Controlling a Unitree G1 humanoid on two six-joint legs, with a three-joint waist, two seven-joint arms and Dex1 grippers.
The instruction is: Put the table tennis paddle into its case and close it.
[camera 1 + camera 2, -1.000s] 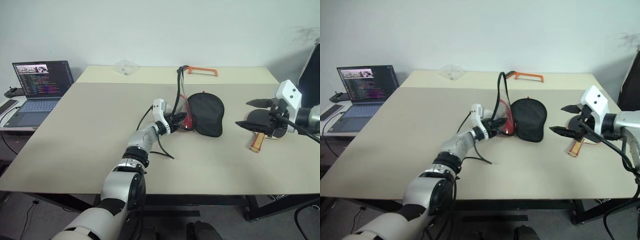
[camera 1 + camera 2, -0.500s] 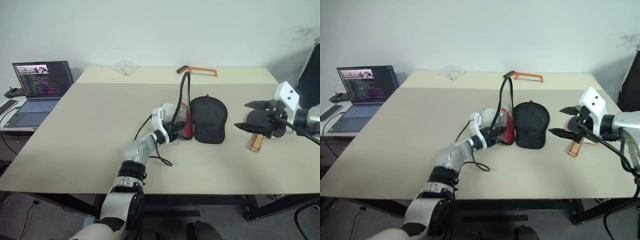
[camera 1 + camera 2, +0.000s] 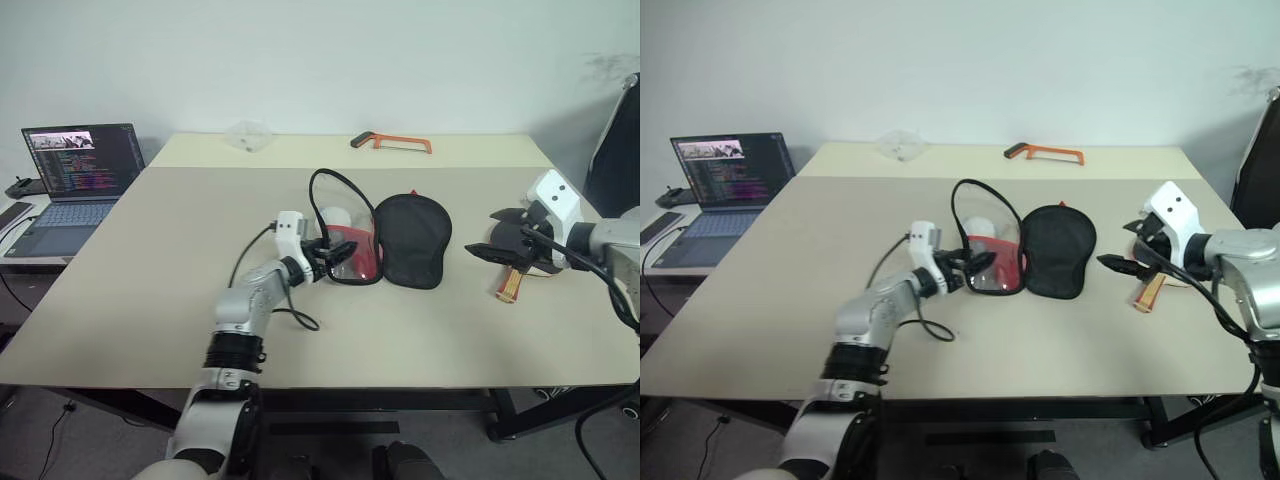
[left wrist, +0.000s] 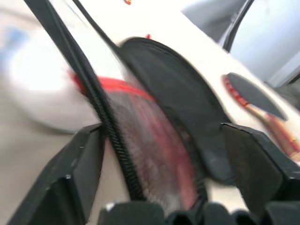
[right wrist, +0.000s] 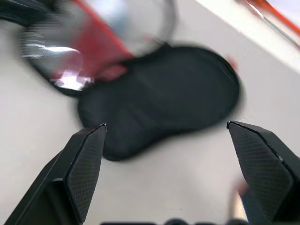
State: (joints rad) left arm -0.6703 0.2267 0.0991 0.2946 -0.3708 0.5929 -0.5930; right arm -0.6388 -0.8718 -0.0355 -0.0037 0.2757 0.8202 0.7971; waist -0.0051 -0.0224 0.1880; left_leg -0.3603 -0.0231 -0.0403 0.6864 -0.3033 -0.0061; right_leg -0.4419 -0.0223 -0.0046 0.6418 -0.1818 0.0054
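We are looking at the case (image 3: pixel 405 240) lying open near the middle of the bench (image 3: pixel 150 260), its black half spread flat and its red-and-clear half (image 3: pixel 352 255) lying beside it toward the left edge, with a black zip strap looping up above that half. Something white (image 3: pixel 334 217) is showing at the red half, behind the clear panel, but we cannot tell whether it is sitting in the case or behind it. We are seeing no paddle in the case.

Our left hand (image 3: pixel 325 252) is pointing at the red half with its fingers spread wide; in the left wrist view the zip edge is running between the two fingers (image 4: pixel 82 164), and we cannot tell whether they are touching it.

The paddle (image 3: pixel 520 268) is lying flat near the right edge of the bench, well apart from the case, its tan handle pointing toward the front edge. Our right hand (image 3: pixel 490 235) is hovering just over the paddle's black face, fingers wide and holding nothing.

At the far edge an orange-handled saw (image 3: pixel 392 142) and a clear plastic piece (image 3: pixel 250 133) are lying. A laptop (image 3: pixel 75 175) is standing open on a side table beyond the left edge.
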